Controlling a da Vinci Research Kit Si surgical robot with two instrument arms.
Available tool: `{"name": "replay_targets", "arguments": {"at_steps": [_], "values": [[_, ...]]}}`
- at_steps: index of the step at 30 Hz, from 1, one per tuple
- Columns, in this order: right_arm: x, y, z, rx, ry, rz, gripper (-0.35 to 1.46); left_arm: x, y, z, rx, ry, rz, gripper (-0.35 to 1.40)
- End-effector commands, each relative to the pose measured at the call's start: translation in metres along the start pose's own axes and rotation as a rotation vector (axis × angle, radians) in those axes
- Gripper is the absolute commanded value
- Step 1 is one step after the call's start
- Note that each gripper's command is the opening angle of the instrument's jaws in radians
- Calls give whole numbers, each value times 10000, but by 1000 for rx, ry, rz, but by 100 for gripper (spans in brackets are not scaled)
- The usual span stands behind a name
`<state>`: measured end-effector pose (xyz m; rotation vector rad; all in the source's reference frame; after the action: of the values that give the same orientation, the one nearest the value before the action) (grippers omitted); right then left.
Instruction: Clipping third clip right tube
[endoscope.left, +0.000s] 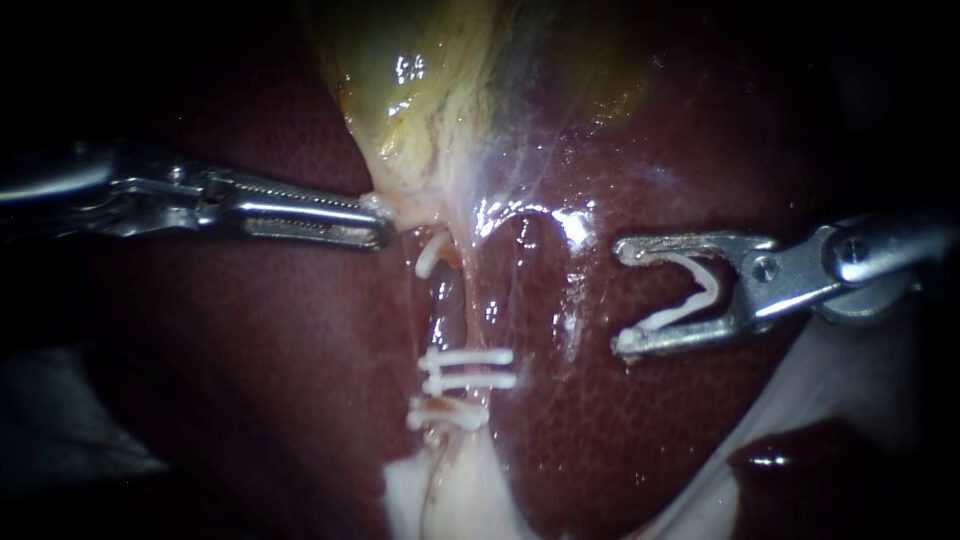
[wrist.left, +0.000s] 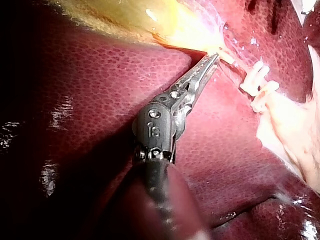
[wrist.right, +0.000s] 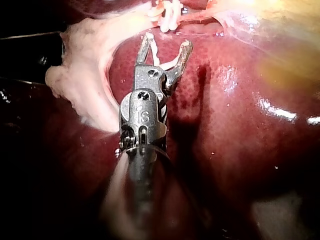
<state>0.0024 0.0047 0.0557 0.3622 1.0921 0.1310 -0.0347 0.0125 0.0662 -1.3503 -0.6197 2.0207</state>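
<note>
L instrument (endoscope.left: 378, 232) pincer clamped on gallbladder (endoscope.left: 420, 90), tensioning. R instrument (endoscope.left: 620, 297) pincer wide, carrying loaded clip (endoscope.left: 690, 295), apart from right tube (endoscope.left: 492, 300). Advance square across tube, clear of existing clips (endoscope.left: 468, 368), both tips past it, then close.

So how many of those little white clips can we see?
5 clips: one high on the tube, three stacked lower down it, one loaded in the right instrument. More may be hidden.

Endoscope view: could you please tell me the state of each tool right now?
Left tool: jaws shut on gallbladder tissue.
Right tool: holding an unclosed clip between its spread jaws, not on any tube.
</note>
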Motion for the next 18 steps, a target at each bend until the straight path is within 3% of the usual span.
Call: {"name": "replay_targets", "arguments": {"at_steps": [1,3,7,12,18], "values": [[0,0,0,0,0,0,50,3,1,-4,0,0,-1,-35],[1,-1,0,-3,-1,0,50,8,1,-14,-11,-2,-4,-35],[1,-1,1,-3,-1,0,50,27,1,-45,11,0,-16,-35],[2,-1,4,4,1,1,50,51,-2,-85,39,30,0,-35],[8,3,24,10,13,34,50,57,3,-91,46,40,5,-35]]}}
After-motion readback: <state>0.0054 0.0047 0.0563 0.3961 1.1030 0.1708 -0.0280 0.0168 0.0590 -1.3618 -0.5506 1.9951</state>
